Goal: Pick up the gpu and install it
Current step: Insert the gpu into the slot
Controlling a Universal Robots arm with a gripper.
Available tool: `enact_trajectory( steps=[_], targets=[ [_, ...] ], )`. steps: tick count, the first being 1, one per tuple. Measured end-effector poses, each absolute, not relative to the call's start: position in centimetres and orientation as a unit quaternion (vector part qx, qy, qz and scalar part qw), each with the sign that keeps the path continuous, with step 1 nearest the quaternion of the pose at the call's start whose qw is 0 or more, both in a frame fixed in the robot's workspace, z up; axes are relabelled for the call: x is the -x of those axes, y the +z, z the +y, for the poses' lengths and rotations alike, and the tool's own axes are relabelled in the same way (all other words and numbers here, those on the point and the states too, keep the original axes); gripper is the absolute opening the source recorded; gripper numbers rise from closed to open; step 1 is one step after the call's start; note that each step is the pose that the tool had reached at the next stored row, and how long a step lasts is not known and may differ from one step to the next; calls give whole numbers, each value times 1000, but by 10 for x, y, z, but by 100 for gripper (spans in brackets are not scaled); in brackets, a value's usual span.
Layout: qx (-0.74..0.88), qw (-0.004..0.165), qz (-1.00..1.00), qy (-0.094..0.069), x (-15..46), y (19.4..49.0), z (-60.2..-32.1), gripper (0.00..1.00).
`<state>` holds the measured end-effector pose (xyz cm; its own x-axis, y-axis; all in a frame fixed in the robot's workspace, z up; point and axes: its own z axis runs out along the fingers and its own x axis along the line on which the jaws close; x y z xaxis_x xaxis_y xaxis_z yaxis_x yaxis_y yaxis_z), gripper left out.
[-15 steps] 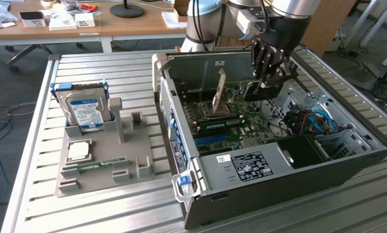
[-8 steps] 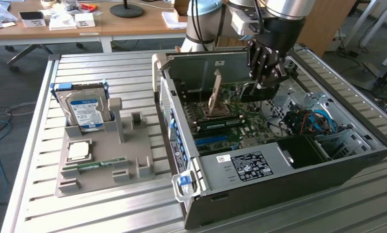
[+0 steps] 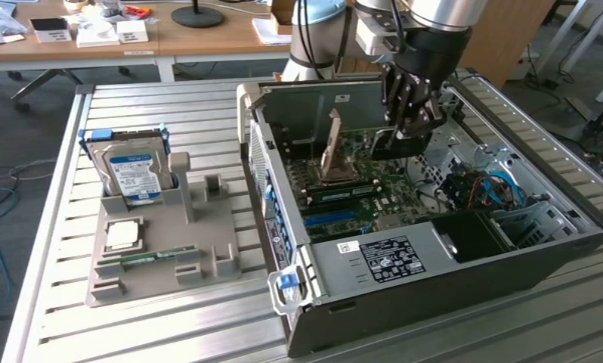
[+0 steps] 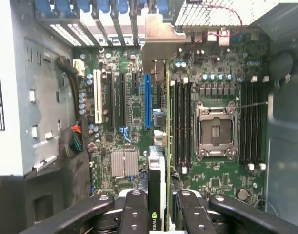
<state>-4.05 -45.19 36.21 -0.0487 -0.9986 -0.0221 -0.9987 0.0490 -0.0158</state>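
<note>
My gripper (image 3: 415, 113) reaches down into the open computer case (image 3: 543, 249), shut on the gpu (image 3: 391, 144), which hangs as a dark card just under the fingers above the green motherboard (image 3: 362, 189). From the wrist the gpu (image 4: 157, 180) appears edge-on between my two black fingers (image 4: 136, 212), with its silvery end bracket (image 4: 158, 39) toward the case's rear slots. The card runs alongside the long blue slot (image 4: 147, 100), between it and the black memory slots (image 4: 183, 122). Whether its edge touches a slot I cannot tell.
A grey holder (image 3: 216, 261) beside the case carries an upright silver hard drive (image 3: 130, 170), a square chip (image 3: 123, 234) and a green memory stick (image 3: 156, 255). Inside the case are the empty processor socket (image 4: 214, 129), a power supply (image 3: 382, 257) and blue cables (image 3: 495, 189).
</note>
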Motion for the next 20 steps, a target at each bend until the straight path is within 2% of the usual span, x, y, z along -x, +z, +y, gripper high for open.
enact_trajectory(
  steps=[20],
  targets=[
    [688, 13, 725, 2, 50, 351, -452, 27]
  ],
)
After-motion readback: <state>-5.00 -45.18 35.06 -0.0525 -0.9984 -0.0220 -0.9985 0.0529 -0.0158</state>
